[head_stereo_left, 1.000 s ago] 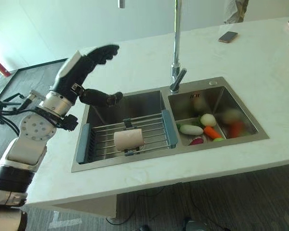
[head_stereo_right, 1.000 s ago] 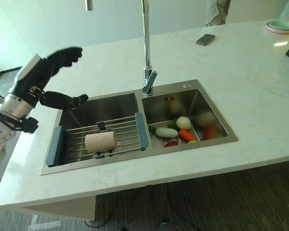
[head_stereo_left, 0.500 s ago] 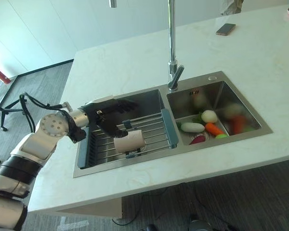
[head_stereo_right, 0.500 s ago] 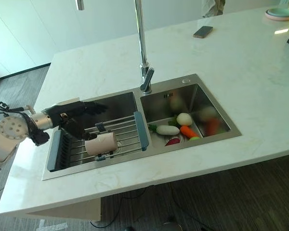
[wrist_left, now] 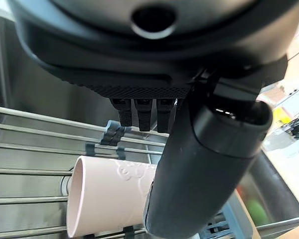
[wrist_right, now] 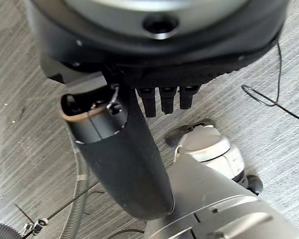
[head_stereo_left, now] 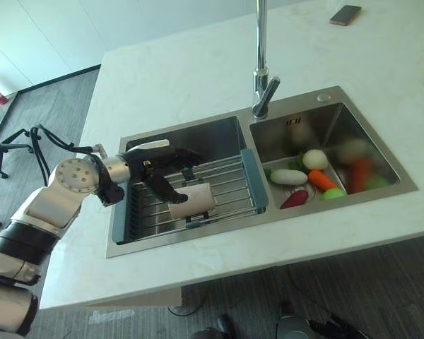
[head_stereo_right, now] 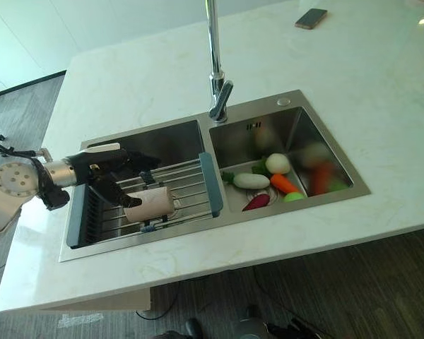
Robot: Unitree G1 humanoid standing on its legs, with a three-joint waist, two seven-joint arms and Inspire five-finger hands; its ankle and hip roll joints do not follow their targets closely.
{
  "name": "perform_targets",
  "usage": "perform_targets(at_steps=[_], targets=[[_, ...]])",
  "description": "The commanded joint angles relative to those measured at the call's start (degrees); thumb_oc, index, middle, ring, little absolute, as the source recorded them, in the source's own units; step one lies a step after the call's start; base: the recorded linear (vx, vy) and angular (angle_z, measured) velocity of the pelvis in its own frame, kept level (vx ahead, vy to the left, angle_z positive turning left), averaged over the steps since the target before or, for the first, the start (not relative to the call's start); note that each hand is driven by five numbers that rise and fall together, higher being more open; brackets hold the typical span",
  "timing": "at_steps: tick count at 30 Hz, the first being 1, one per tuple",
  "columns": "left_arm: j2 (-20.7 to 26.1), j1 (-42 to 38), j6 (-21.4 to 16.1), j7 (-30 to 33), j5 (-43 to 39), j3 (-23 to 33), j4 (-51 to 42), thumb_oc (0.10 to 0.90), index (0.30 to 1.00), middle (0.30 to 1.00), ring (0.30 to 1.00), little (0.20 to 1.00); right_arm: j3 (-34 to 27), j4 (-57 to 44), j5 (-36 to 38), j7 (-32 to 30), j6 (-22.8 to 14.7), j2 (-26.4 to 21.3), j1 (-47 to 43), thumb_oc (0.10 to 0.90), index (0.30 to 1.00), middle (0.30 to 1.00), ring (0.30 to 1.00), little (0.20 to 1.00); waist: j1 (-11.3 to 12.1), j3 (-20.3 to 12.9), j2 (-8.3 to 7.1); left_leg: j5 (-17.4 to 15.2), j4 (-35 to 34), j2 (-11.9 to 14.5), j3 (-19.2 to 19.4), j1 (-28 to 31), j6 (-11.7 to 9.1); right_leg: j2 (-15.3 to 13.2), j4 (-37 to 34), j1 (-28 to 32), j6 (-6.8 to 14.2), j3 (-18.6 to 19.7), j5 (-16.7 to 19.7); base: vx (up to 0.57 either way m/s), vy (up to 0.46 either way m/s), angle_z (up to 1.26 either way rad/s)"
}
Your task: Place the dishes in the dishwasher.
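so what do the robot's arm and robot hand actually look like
The left arm is silver-grey with rounded segments and a disc-shaped joint ringed with small holes. Its left robot hand is dark, with slim black fingers, a thick rounded thumb and a pale strip along its back. The right robot hand is likewise black, with a bulky thumb.

White marble-look counter [head_stereo_left: 198, 78] holds a double steel sink [head_stereo_left: 403, 185] with a tall chrome faucet [head_stereo_left: 261, 85] standing behind the divider between the basins. Right basin [head_stereo_right: 297, 138]: white radish [head_stereo_left: 288, 176], carrot [head_stereo_left: 321, 179], a round white vegetable [head_stereo_left: 314, 159], a dark red piece [head_stereo_left: 294, 200] and green bits, all close together. A dark phone [head_stereo_left: 345, 14] lies far back on the counter; grey wood-look floor [head_stereo_left: 28, 120] to the left.
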Motion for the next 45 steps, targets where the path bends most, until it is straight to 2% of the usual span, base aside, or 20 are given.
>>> perform_targets(at_steps=[1, 4, 24, 33, 39, 45], targets=[[5.1, -7.7, -1.8, 0.9, 0.0, 3.8, -0.6, 0.8, 0.9, 0.9, 0.9, 0.9, -1.8, -1.4, 0.8, -0.3, -0.6, -1.6, 1.7, 0.8, 0.9, 0.9, 0.9, 0.9, -1.0, -3.5, 0.53, -10.8, 8.6, 0.5, -4.5, -1.9, 0.4, -1.5, 6.3, 0.5, 3.2, -0.8, -10.0, 0.0, 0.0, 0.0], [5.5, -7.4, 0.0, -0.6, 0.4, 3.9, -1.5, 0.8, 0.9, 0.9, 0.9, 0.9, -1.7, -1.8, 1.0, -0.4, -0.6, -1.7, 1.7, 0.8, 0.9, 0.9, 0.9, 0.9, -0.9, -3.2, 0.56, -10.7, 8.6, 0.6, -4.5, -2.3, 0.4, -1.7, 6.3, 0.2, 3.3, -0.9, -9.7, 0.0, 0.0, 0.0], [3.1, -4.8, 5.1, -4.1, 2.0, 2.6, -4.4, 0.8, 0.9, 0.9, 0.9, 0.9, -2.0, -4.6, 0.5, -0.7, -0.3, -2.9, 1.7, 0.8, 0.9, 0.9, 0.9, 0.9, -1.5, -1.3, 1.62, -9.9, 8.6, 0.0, -4.2, -3.4, 0.2, -2.3, 6.3, -0.9, 3.6, -0.9, -9.1, 0.0, 0.0, 0.0], [2.5, -3.0, 3.8, -3.3, 4.3, 3.3, -4.4, 0.8, 0.9, 0.9, 0.9, 0.9, -2.0, -6.0, 1.0, -1.2, -0.1, -3.1, 1.7, 0.8, 0.9, 0.9, 0.9, 0.9, -1.8, -0.8, 1.78, -9.8, 8.6, 0.0, -4.1, -3.5, 0.2, -2.3, 6.3, -1.2, 3.6, -0.7, -8.9, 0.0, 0.0, 0.0], [2.0, -1.9, 1.5, -0.1, 8.4, 3.8, -3.8, 0.8, 0.9, 0.9, 0.9, 0.9, -2.4, -6.9, 0.5, -1.5, 0.3, -3.6, 2.2, 0.8, 0.9, 0.9, 0.9, 0.9, -2.4, 0.4, 2.23, -9.7, 8.6, -0.2, -3.8, -4.1, 0.1, -2.6, 6.3, -2.0, 3.9, -0.3, -8.6, 0.0, 0.011, -0.02], [1.7, -1.1, 1.0, 1.2, 8.0, 4.4, -3.7, 0.8, 0.9, 0.9, 0.9, 0.9, -2.7, -8.0, 0.3, -0.8, -0.2, -4.3, 2.6, 0.8, 0.9, 0.9, 0.9, 0.9, -2.9, 1.9, 2.74, -9.3, 8.6, -0.4, -3.8, -5.1, 0.1, -2.9, 6.3, -3.2, 4.0, 0.1, -8.1, -0.01, 0.017, -0.04]])
